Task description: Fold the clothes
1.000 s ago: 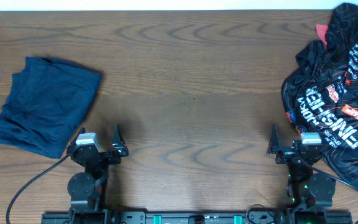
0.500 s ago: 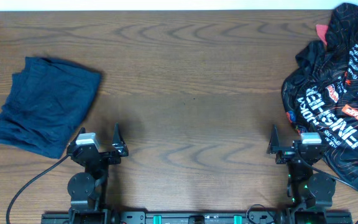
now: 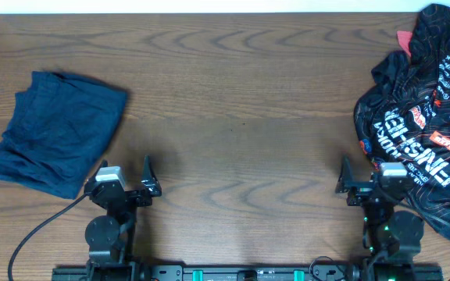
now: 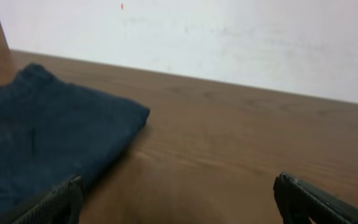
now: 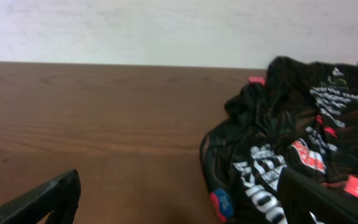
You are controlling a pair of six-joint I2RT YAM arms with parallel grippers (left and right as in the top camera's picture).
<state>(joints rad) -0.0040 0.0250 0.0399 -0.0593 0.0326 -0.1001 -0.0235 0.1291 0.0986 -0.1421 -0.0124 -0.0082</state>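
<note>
Approx. half done: navy garment (image 3: pixel 57 133) looks folded at left of counter (image 3: pixel 241 101); black jersey (image 3: pixel 424 117) is a crumpled heap at right, not yet folded. My L claw (image 3: pixel 123 178) & R claw (image 3: pixel 372 178) gape wide, empty, at near edge.

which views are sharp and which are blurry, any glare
Overhead: sharp and evenly lit, the white lettering on the black jersey reads clearly, with no harsh glare on the table. Left wrist: soft overall, so the navy garment shows little fabric detail. Right wrist: also soft, and the jersey's print is smeared and hard to read.
</note>
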